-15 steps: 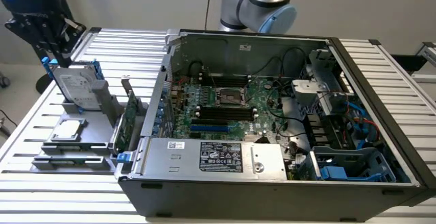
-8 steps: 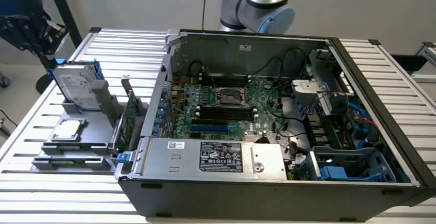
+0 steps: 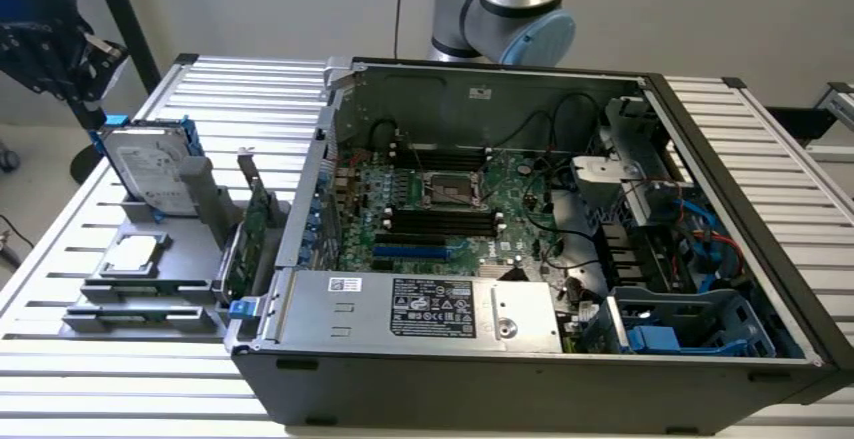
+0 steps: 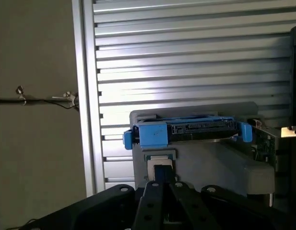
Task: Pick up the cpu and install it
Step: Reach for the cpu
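Observation:
The cpu (image 3: 134,254), a small square chip with a silvery top, lies flat in the grey holder (image 3: 140,289) on the exterior view's left, outside the computer case. My gripper (image 3: 83,109) hangs high above the far end of that holder, well apart from the chip. In the wrist view the cpu (image 4: 159,160) sits just beyond my gripper (image 4: 161,184), whose black fingers (image 4: 152,201) are shut together with nothing between them. The open case holds the motherboard with its bare cpu socket (image 3: 447,191).
A silver hard drive with blue rails (image 3: 147,164) (image 4: 195,130) stands upright in the holder behind the chip. A green circuit card (image 3: 247,239) (image 4: 265,143) stands between holder and case. The case wall (image 3: 327,139) rises beside them. The table top is ribbed metal (image 3: 80,379).

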